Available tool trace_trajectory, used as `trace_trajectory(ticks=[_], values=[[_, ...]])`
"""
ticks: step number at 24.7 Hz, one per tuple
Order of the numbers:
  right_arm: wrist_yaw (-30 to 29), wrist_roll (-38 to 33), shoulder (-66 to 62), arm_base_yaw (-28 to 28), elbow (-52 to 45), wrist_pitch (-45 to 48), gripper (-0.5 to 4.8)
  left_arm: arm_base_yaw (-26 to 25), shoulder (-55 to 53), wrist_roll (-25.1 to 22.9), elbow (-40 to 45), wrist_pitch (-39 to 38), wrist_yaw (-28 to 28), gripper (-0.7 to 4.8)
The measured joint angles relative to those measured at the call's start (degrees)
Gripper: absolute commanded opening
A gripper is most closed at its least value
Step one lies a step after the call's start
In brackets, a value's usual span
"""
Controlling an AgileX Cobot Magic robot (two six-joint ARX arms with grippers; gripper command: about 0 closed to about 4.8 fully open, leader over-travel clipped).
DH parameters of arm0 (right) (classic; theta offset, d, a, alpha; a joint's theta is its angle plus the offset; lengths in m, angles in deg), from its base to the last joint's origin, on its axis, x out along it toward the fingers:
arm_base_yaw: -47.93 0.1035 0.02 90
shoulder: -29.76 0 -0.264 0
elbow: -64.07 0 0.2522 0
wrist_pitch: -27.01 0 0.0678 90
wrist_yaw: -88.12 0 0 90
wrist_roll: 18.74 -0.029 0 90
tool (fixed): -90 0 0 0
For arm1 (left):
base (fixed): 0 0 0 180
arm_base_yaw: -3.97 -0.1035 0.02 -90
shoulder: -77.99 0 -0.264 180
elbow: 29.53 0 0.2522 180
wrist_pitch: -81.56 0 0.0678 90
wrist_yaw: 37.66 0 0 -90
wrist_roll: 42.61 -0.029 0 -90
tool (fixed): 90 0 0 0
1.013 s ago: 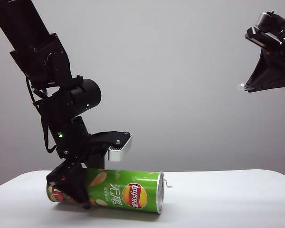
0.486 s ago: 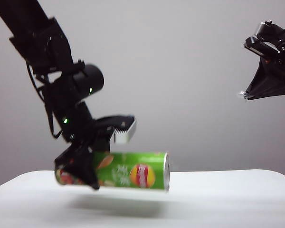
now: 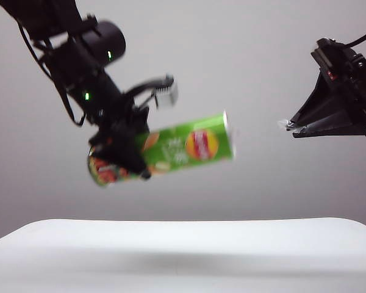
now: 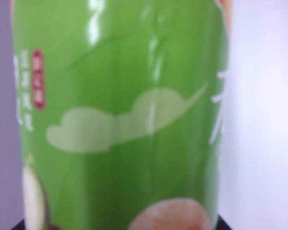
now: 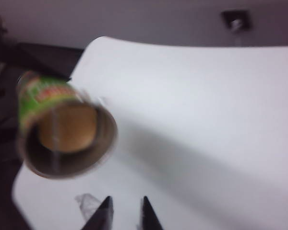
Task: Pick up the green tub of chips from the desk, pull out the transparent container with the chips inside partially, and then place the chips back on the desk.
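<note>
My left gripper (image 3: 131, 160) is shut on the green tub of chips (image 3: 186, 146) near its red-printed end and holds it high above the desk (image 3: 232, 250). The tub is tilted, with its silver-rimmed end raised toward the right. Its green side (image 4: 120, 120) fills the left wrist view. The right wrist view looks into the tub's open mouth (image 5: 67, 143), where orange-yellow chips (image 5: 69, 127) show inside. I cannot make out the transparent container there. My right gripper (image 3: 291, 127) hangs at the upper right, apart from the tub; its fingers (image 5: 125, 206) stand slightly parted with nothing between them.
A small translucent scrap (image 5: 86, 202) shows beside one right fingertip. The white desk (image 5: 206, 120) spreads below both arms, with its rounded far edge against a grey wall. A small dark fixture (image 5: 236, 19) sits beyond another edge of the desk.
The left arm has lifted the tub off the desk and tilted its open end upward. The right gripper has moved left toward the tub, turned, and its jaws have parted slightly.
</note>
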State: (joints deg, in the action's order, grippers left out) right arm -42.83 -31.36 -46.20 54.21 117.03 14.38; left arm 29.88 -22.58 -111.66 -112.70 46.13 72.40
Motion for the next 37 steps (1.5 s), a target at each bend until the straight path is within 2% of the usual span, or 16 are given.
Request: trace_trajectory(ticks=[4,9,23,30,37], values=[[-11.80,-2.43,-0.02,0.07,0.00,1.07,0.86,0.04,1.86,3.63,-0.31,0.17,3.93,3.27],[-16.85,-4.72,-0.04,-0.02,0.02,3.85,0.86,0.07,1.84,4.63,-0.24,-2.62,5.92,3.27],[-18.78,-11.10,-0.28,0.61,0.02,12.15,0.85,0.57,1.84,4.66,-0.22,-1.62,8.13,3.27],[-18.27,-13.25,-4.04,3.39,0.02,15.87,0.85,1.60,1.53,7.21,-0.22,1.46,8.92,3.27],[-17.51,-14.86,-4.17,4.04,0.02,18.53,0.85,1.57,0.61,8.24,-0.20,0.81,9.79,3.27]])
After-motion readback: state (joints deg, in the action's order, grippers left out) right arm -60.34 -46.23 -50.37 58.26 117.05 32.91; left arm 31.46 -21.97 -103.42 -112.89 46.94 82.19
